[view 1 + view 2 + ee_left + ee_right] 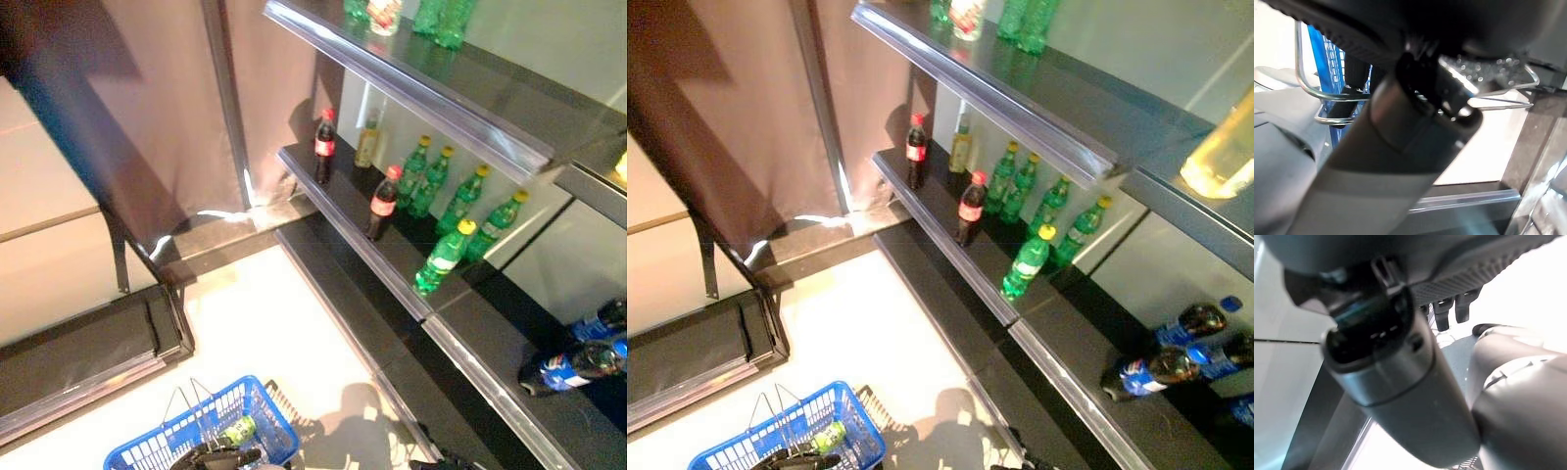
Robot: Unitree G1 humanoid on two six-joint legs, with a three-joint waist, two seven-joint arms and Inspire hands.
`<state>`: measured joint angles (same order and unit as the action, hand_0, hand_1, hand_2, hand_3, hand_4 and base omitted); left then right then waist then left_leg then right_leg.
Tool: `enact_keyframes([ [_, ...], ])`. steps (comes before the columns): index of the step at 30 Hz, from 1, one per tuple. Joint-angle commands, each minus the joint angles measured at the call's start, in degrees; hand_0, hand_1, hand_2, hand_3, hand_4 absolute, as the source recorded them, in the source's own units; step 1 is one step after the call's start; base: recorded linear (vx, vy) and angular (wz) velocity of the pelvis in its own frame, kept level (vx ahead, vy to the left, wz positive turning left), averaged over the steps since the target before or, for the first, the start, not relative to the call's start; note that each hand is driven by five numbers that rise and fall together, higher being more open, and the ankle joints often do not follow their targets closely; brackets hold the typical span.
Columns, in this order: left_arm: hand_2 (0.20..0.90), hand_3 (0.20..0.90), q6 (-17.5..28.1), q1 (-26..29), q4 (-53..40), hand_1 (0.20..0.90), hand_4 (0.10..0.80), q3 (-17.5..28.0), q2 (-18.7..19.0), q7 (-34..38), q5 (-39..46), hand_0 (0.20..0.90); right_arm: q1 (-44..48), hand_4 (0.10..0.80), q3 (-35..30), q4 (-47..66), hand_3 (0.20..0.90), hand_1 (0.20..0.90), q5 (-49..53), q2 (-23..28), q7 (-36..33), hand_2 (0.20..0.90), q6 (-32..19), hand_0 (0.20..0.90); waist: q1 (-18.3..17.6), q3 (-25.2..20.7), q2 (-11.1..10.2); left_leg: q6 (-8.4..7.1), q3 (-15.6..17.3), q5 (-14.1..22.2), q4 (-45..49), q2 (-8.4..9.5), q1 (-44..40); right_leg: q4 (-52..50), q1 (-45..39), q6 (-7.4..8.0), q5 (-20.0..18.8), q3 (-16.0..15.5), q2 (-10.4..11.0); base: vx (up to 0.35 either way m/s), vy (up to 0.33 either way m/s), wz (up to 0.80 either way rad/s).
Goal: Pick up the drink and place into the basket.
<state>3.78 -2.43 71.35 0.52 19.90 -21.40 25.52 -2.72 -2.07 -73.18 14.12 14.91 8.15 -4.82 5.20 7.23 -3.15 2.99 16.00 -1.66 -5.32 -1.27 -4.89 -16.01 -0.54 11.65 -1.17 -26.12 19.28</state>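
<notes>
Blue basket holds one green-labelled drink bottle.

Dark shelves, brown curtain, pale floor

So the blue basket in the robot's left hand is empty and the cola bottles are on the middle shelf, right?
Not quite: the blue basket isn't empty. The left eye view shows a green-labelled bottle lying in it. The cola bottles do stand on the middle shelf.

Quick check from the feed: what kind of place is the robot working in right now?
Likely a shop aisle or mock store: dark tiered shelves stocked with rows of green bottles and cola bottles, plus a blue shopping basket in the robot's left hand.
</notes>
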Motion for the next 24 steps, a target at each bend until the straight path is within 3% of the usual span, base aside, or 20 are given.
enact_keyframes([
  [1, 0.3, 0.2, 3.64, 4.33, -4.42, 0.3, 0.1, -0.18, -0.27, -4.39, 0.55, 0.3, 2.0, 0.8, -0.34, 0.85, 0.9, 0.9, 0.77, 2.44, -0.85, 0.9, -0.58, 0.9, 2.04, 0.39, -0.16, -0.21, 0.98, 4.62, 0.79, 2.79, -1.13, 1.25, 2.85, 0.7, -13.98, 3.1, 2.26, -0.003, 0.227, 0.14],
  [3, 0.3, 0.2, 3.53, 4.63, -5.11, 0.3, 0.1, -1.01, -0.26, -4.74, 0.71, 0.3, 1.89, 0.8, -0.48, 0.87, 0.9, 0.9, 1.3, 2.55, -0.7, 0.9, -0.93, 0.9, 1.87, 0.52, 0.84, 0.65, -1.36, 4.39, 0.9, 2.83, -0.99, -6.17, 5.86, 0.58, -14.95, 7.14, 2.85, 0.036, 0.296, 0.56],
  [4, 0.3, 0.2, 3.52, 4.91, -5.38, 0.3, 0.1, -1.71, -0.33, -4.89, 0.35, 0.3, 1.81, 0.8, -0.56, 0.92, 0.9, 0.9, 2.06, 2.56, -0.9, 0.9, -0.84, 0.9, 1.6, 0.65, 1.4, 1.08, -2.98, 4.19, 1.08, 2.85, -0.93, -9.81, 7.32, 0.2, -14.7, 10.01, 2.09, 0.066, 0.251, 0.83],
  [6, 0.3, 0.2, 3.37, 5.49, -5.75, 0.3, 0.1, -3.08, -0.57, -4.63, 0.56, 0.3, 1.61, 0.8, -0.77, 0.63, 0.9, 0.9, 2.8, 2.65, -0.94, 0.9, -0.86, 0.9, 0.32, 0.73, 2.16, 1.48, -6.72, 3.86, 1.14, 2.84, -0.99, -13.83, 9.92, -1.18, -12.94, 16.03, -2.11, 0.071, 0.178, 0.78],
  [8, 0.3, 0.2, 3.59, 6.41, -5.11, 0.3, 0.1, -4.47, -0.65, -4.69, 1.05, 0.3, 1.26, 0.8, -0.71, -0.15, 0.9, 0.9, 2.92, 2.73, -0.27, 0.9, -1.82, 0.9, -1.36, 0.48, 1.7, 1.72, -10.71, 3.81, 1.09, 3.77, -1.08, -10.35, 10.69, -2.38, -10.98, 19.18, -7.35, 0.106, 0.091, 1.23],
  [12, 0.3, 0.2, 3.37, 8.01, -4.14, 0.3, 0.1, -5.18, -1.01, -3.93, 1.1, 0.3, 1.71, 0.8, -0.28, -1.55, 0.9, 0.9, 2.99, 2.42, 0.05, 0.9, -2.36, 0.9, -3.09, 0.45, 0.43, 1.92, -14.47, 4.52, 1.08, 5.71, -1.97, -0.91, 10.5, -2.59, -8.81, 21.19, -10.68, 0.17, -0.016, 1.08],
  [14, 0.3, 0.2, 3.81, 8.98, -2.93, 0.3, 0.1, -6.59, -1.3, -4.56, -0.35, 0.3, 1.24, 0.8, -0.01, -3.01, 0.9, 0.9, 5.69, 2.51, -0.18, 0.9, -2.67, 0.9, -5.63, 0.66, -0.47, 2.19, -18.09, 5.06, 1.14, 7.74, -3.4, 6.07, 11.68, -2.34, -7.77, 24.91, -15.93, 0.293, 0.006, 1.03],
  [16, 0.3, 0.2, 4.19, 9.06, -2.6, 0.3, 0.1, -6.92, -1.46, -4.82, -0.76, 0.3, 0.96, 0.8, 0.02, -3.34, 0.9, 0.9, 6.08, 2.55, -0.05, 0.9, -2.94, 0.9, -6.4, 0.84, -0.44, 2.22, -19.39, 5.32, 1.03, 8.23, -4.14, 7.54, 12.3, -2.29, -8.12, 25.09, -16.95, 0.192, 0.021, 1.18],
  [18, 0.3, 0.2, 5.21, 8.86, -2.25, 0.3, 0.1, -8.17, -1.99, -4.93, -0.96, 0.3, 0.48, 0.8, -0.26, -4.17, 0.9, 0.9, 6.84, 2.95, 0.31, 0.9, -3.68, 0.9, -7.81, 1.47, -0.12, 1.94, -23.54, 5.61, 0.55, 9.84, -6.86, 9.12, 16.29, -2.15, -10.28, 24.46, -19.74, 0.266, 0.043, 1.67],
  [22, 0.3, 0.2, 5.06, 8.8, -2.09, 0.3, 0.1, -8.61, -2.03, -5.18, -1.2, 0.3, 0.61, 0.8, -0.29, -4.35, 0.9, 0.9, 7.58, 3.25, 0.21, 0.9, -3.7, 0.9, -8.38, 1.62, 0.24, 2.0, -25.42, 5.88, 0.48, 10.39, -8.11, 7.77, 16.87, -2.48, -10.56, 24.9, -20.74, 0.165, 0.024, 0.83],
  [24, 0.3, 0.2, 4.78, 8.47, -1.49, 0.3, 0.1, -8.2, -2.11, -5.32, -1.48, 0.3, 0.77, 0.8, -0.34, -3.81, 0.9, 0.9, 7.55, 3.44, -0.28, 0.9, -3.5, 0.9, -8.32, 0.79, 0.21, 2.2, -27.27, 6.52, 0.46, 11.62, -9.15, 8.59, 14.6, -4.1, -8.94, 25.33, -21.28, 0.239, 0.014, 0.52],
])
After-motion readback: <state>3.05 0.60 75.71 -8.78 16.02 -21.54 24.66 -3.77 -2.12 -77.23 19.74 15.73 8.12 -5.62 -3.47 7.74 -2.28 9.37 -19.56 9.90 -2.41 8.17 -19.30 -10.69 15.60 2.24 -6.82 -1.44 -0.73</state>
